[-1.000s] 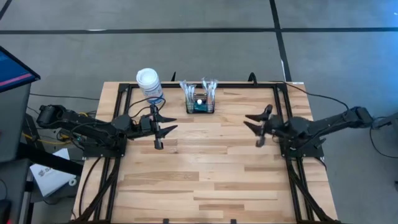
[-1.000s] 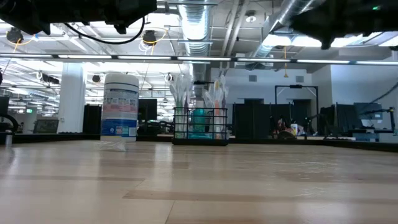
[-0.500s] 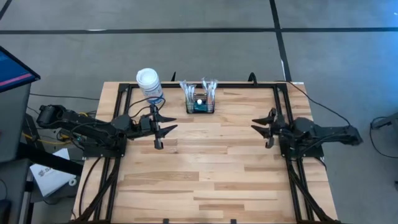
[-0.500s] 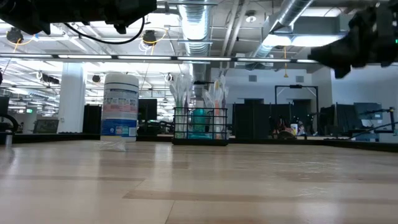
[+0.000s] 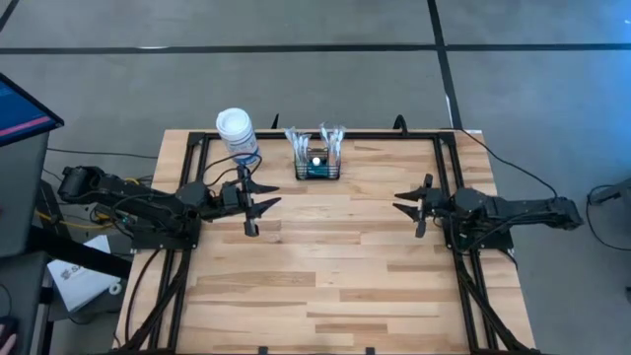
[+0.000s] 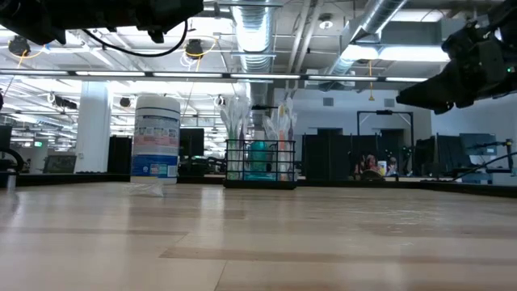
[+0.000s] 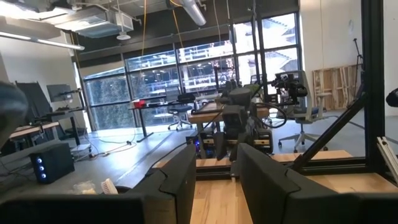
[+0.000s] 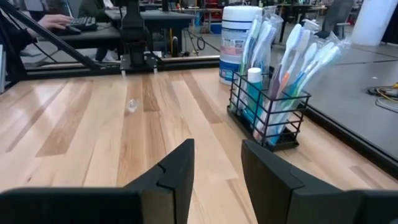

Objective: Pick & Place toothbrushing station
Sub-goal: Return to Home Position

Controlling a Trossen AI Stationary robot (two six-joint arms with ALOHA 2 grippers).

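The toothbrushing station point(image 5: 318, 163) is a small black wire basket with toothbrushes and a tube standing in it. It rests on its base near the table's far edge, also seen in the low view point(image 6: 260, 164) and the right wrist view point(image 8: 267, 118). My left gripper point(image 5: 268, 197) hovers open over the table's left part, nearer than the basket, with nothing between its fingers point(image 7: 217, 183). My right gripper point(image 5: 402, 201) hovers open over the right part, pointing toward the left, with bare table between its fingers point(image 8: 217, 171).
A white-lidded round canister point(image 5: 237, 131) with a blue label stands left of the basket. A small clear bit point(image 8: 132, 104) lies on the wood near it. Black frame rails point(image 5: 449, 168) run along the table's left, right and far sides. The near half is bare wood.
My right gripper has come down over the table's right part and tipped toward level, its arm folding back toward the right edge; in the low view it has sunk into the picture. Basket, canister and my left gripper have kept still.
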